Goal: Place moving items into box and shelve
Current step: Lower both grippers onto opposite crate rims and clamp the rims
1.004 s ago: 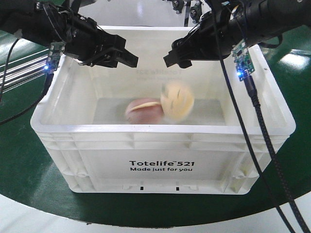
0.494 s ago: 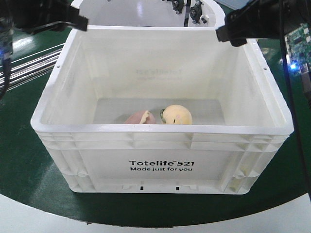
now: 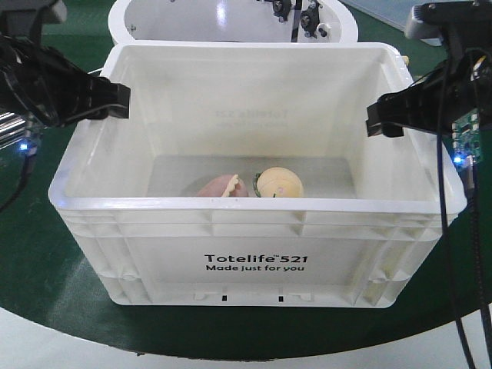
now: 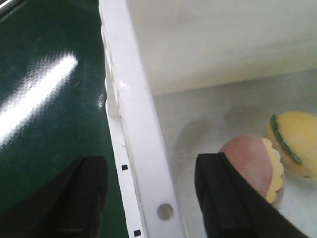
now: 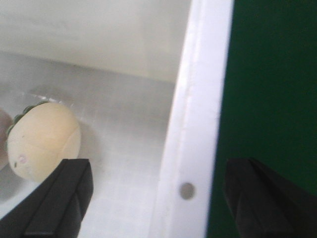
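Note:
The box (image 3: 257,265), a white ribbed crate printed "Totelife 521", stands on the green round table. Both moving items lie on its floor: the pinkish-brown plush (image 3: 219,187) (image 4: 247,166) on the left, touching the yellow-orange plush (image 3: 280,183) (image 4: 297,141) (image 5: 42,141) with its green leaf. My left gripper (image 3: 115,101) (image 4: 156,198) is open and straddles the box's left wall rim (image 4: 143,148), one finger inside and one outside. My right gripper (image 3: 378,121) (image 5: 166,198) is open and straddles the right wall rim (image 5: 198,124) the same way. Neither touches a toy.
A round white tub (image 3: 231,19) sits just behind the box. Metal rails (image 3: 8,127) run at the far left. Black cables (image 3: 450,254) hang down from the right arm beside the box's right side. The green tabletop (image 3: 31,254) surrounds the box.
The yellow plush fell from the air and settled beside the pink one. Both arms swung outward from above the box's middle and came down over the left and right walls.

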`<state>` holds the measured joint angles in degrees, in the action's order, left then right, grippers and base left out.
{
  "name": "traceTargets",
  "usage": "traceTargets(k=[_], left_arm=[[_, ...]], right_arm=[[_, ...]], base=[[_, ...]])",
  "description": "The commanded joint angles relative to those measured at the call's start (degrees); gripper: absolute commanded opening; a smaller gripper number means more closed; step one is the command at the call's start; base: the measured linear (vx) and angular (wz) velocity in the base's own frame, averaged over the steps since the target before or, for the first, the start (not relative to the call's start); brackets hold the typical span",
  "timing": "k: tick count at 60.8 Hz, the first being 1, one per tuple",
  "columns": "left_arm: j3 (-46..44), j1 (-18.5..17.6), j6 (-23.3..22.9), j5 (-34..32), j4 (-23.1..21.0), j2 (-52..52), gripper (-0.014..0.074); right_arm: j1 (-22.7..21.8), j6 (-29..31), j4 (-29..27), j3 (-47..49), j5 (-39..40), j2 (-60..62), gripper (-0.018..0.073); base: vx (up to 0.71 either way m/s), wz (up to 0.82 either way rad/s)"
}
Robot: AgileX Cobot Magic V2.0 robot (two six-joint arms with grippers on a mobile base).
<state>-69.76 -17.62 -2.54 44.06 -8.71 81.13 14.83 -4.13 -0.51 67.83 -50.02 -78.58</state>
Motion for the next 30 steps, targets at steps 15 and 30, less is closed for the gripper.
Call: traceTargets(k=[15,30], left_arm=[[-1.3,-0.1,-1.2,-2.4,-0.6,0.9,0.036],[-1.3,-0.1,-1.3,-0.8,-0.6,0.7,0.0041]], right_arm=[[-0.4,-0.2,-1.4,1.5,2.5,-2.8,0.046],[-0.4,-1.4,-1.4,1.5,3.0,-2.8,0.0024]], base=[[0.0,0.0],[0.0,0.0]])
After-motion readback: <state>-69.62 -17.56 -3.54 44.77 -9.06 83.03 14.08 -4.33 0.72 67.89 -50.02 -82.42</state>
